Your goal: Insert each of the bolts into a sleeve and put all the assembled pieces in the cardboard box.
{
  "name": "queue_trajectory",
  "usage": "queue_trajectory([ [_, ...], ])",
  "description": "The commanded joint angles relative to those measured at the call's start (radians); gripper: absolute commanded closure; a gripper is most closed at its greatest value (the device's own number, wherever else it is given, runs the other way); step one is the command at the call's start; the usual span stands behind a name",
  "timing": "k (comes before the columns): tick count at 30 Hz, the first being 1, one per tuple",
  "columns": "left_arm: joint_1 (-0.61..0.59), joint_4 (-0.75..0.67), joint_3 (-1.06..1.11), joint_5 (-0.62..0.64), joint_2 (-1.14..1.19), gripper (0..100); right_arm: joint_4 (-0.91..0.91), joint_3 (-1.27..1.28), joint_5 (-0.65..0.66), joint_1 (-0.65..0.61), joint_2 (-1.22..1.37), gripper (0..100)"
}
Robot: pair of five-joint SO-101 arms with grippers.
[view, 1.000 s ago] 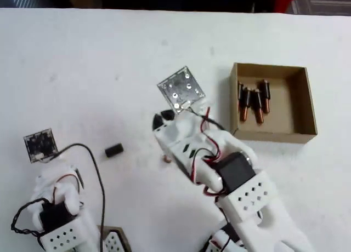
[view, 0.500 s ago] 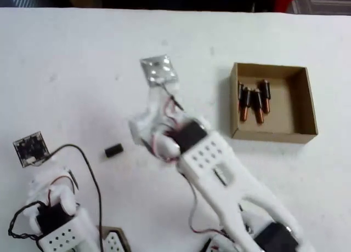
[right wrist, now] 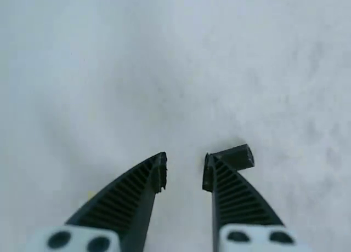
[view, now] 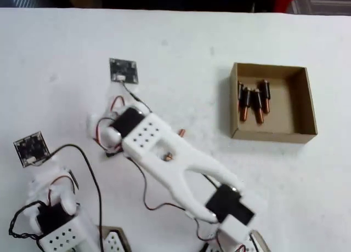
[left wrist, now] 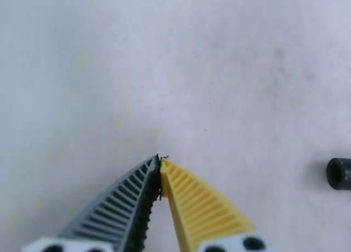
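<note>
The short black cylindrical sleeve lies on its side on the white table. It is just outside one finger of the right gripper, not between the two, and I cannot tell whether it touches that finger's tip. The left wrist view catches it at the frame's edge, well apart from the left gripper.

It looks small, light and rigid, with a smooth round barrel, so I judge it will roll or skid away if nudged from one side (a hollow tube gives little to push against). The sound hold is across the middle of the barrel, with both pads square to it and an open end left free for the bolt.

The right gripper's ribbed black fingers stand apart, with bare table in the gap. The left gripper's grey and yellow fingers are pressed together at the tips, with nothing between them.

In the high view the white right arm lies stretched across the middle of the table. A small copper-coloured piece, likely a bolt, peeks out beside it. The left arm sits at the near corner. Off to the side, well apart from the sleeve, the open brown cardboard box holds four assembled black-and-copper pieces.
</note>
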Motion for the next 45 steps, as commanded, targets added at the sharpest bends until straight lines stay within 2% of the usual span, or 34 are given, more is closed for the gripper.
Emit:
queue_trajectory([
  [1, -0.005, -0.002, -0.006, 0.0, -0.008, 98, -0.027, -0.103, -0.164, -0.008, 0.059, 89.7],
  [6, -0.005, -0.003, -0.006, 0.0, -0.008, 98, -0.025, -0.18, -0.362, -0.008, 0.189, 89.7],
  [11, -0.005, -0.003, -0.008, 0.0, -0.008, 98, -0.018, -0.238, -0.436, -0.008, 0.271, 89.7],
  [15, -0.005, -0.015, -0.008, 0.0, -0.008, 98, 0.007, -0.239, -0.575, -0.012, 0.289, 89.7],
  [23, -0.005, -0.023, -0.006, 0.002, -0.008, 98, 0.127, -0.238, -0.756, -0.013, 0.236, 89.7],
  [33, -0.005, -0.023, -0.006, 0.002, -0.008, 98, 0.2, -0.232, -0.769, -0.047, 0.216, 89.7],
  [41, -0.005, -0.023, 0.0, 0.002, -0.008, 98, 0.194, -0.241, -0.775, -0.045, 0.229, 89.7],
  [45, -0.005, -0.025, 0.005, 0.002, -0.008, 98, 0.136, -0.235, -0.775, -0.045, 0.278, 89.7],
])
